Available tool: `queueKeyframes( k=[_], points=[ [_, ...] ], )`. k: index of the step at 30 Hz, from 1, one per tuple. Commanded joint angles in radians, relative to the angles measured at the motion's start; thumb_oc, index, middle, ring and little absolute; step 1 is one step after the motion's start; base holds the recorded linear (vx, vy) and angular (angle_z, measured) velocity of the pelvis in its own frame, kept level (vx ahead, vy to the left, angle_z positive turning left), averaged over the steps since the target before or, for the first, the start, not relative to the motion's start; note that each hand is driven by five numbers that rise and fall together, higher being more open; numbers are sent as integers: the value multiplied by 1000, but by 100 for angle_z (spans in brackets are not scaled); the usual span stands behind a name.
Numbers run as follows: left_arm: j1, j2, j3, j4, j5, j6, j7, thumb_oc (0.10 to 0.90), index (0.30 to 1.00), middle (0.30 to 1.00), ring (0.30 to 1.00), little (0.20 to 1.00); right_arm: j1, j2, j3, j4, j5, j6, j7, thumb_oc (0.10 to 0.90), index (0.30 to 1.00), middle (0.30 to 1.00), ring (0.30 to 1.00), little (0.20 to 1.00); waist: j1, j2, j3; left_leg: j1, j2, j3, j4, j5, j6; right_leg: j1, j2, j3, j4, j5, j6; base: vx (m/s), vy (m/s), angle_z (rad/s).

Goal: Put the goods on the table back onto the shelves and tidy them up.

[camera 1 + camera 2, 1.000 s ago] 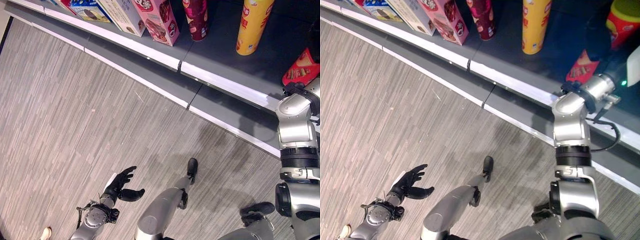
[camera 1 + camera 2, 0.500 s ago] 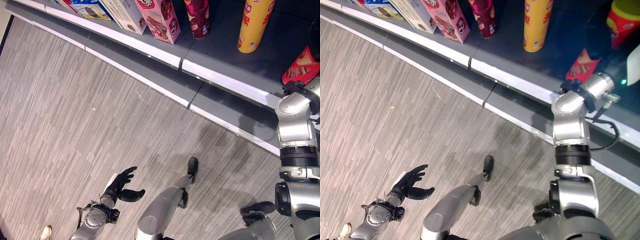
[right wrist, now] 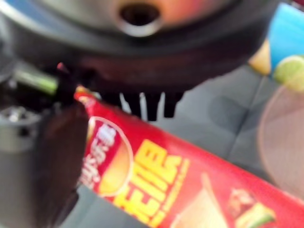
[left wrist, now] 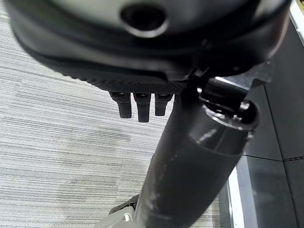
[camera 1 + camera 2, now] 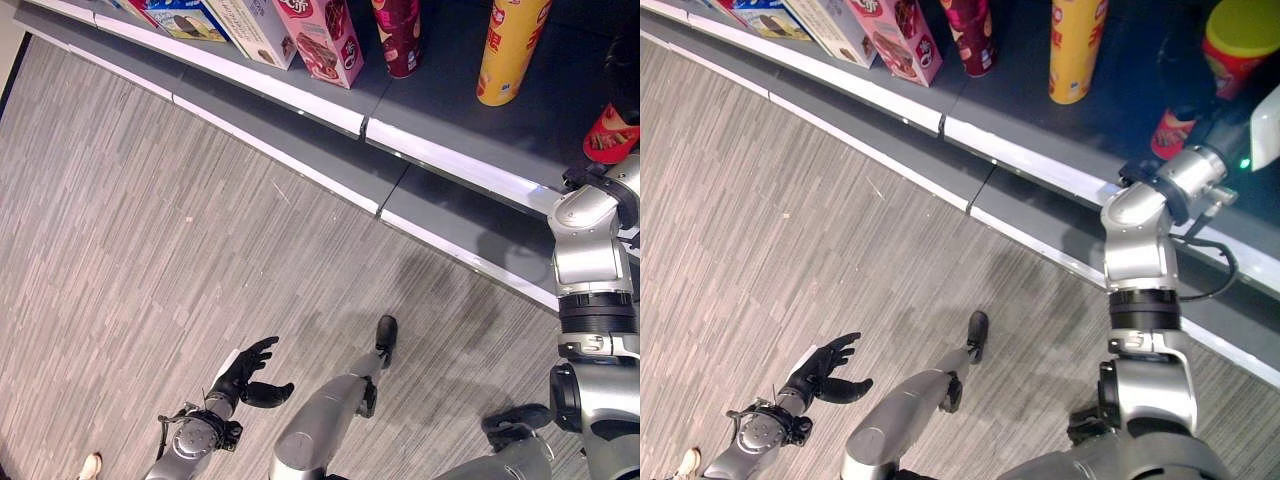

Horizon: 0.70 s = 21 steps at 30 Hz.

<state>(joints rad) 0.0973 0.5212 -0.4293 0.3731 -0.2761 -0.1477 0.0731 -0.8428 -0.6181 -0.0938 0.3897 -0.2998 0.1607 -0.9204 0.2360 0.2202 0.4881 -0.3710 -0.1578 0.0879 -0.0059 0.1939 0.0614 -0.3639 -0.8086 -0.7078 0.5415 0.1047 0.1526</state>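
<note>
Since earlier, red snack canister [image 3: 161, 185] sits further back on shelf [image 5: 440, 165], mostly hidden behind right arm. Left hand [image 5: 246, 372] hangs low over floor [image 5: 150, 250], fingers relaxed, empty. Right hand [image 3: 142, 102] is letting go of the canister, fingers barely visible.

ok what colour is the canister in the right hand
Red with yellow print; the canister shows best in the right wrist view.

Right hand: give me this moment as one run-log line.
right hand: letting go of red snack canister, over shelf | left hand: open, idle above floor
</note>
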Motion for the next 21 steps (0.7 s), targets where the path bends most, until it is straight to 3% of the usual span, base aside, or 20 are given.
queueKeyframes(
  k=[1,7,9,16,17,18,21],
  points=[
    [63,51,-5,-25,-17,-43,9,800,900,900,900,900,-122,-196,5,-80,-58,-53,-53,800,900,900,900,900,36,133,31,154,-33,-50,-81,-131,-7,-32,-101,164,175,89,109,0,0,0],
    [65,51,-7,-19,-16,-40,2,800,900,900,900,900,-125,-189,7,-94,-60,-58,-51,800,900,900,900,900,38,122,28,171,-27,-48,-81,-133,-10,-5,-93,155,166,93,109,0,0,0],
    [68,51,-5,-13,-21,-34,-11,800,900,900,900,900,-119,-197,10,-116,-70,-60,-47,800,900,900,900,900,40,100,4,188,-11,-44,-81,-133,-15,21,-73,143,151,104,109,-1,2,5],
    [69,34,-4,23,-10,-24,-16,800,900,900,900,900,-77,-170,8,-153,-65,-85,-36,800,900,900,900,900,38,63,-24,214,20,-37,-81,-134,-26,74,-29,119,112,124,109,-2,-24,-1],
    [73,9,12,52,-2,-14,-10,800,900,900,900,900,-8,-121,1,-196,-82,-97,-21,800,900,900,900,900,27,38,-40,231,45,-29,-81,-135,-33,108,7,108,84,138,109,14,-39,-9],
    [74,11,12,52,-2,-15,-10,800,900,900,900,900,-5,-119,-1,-199,-83,-96,-20,800,900,900,900,900,27,39,-41,232,47,-30,-81,-136,-33,112,9,105,81,139,109,26,-65,0],
    [77,-31,53,108,21,-1,1,800,900,900,900,900,157,-37,2,-294,-73,-158,66,800,900,900,900,900,-3,-21,-67,268,95,-8,-81,-135,-57,181,80,82,12,148,109,28,-63,-18]
  ],
)
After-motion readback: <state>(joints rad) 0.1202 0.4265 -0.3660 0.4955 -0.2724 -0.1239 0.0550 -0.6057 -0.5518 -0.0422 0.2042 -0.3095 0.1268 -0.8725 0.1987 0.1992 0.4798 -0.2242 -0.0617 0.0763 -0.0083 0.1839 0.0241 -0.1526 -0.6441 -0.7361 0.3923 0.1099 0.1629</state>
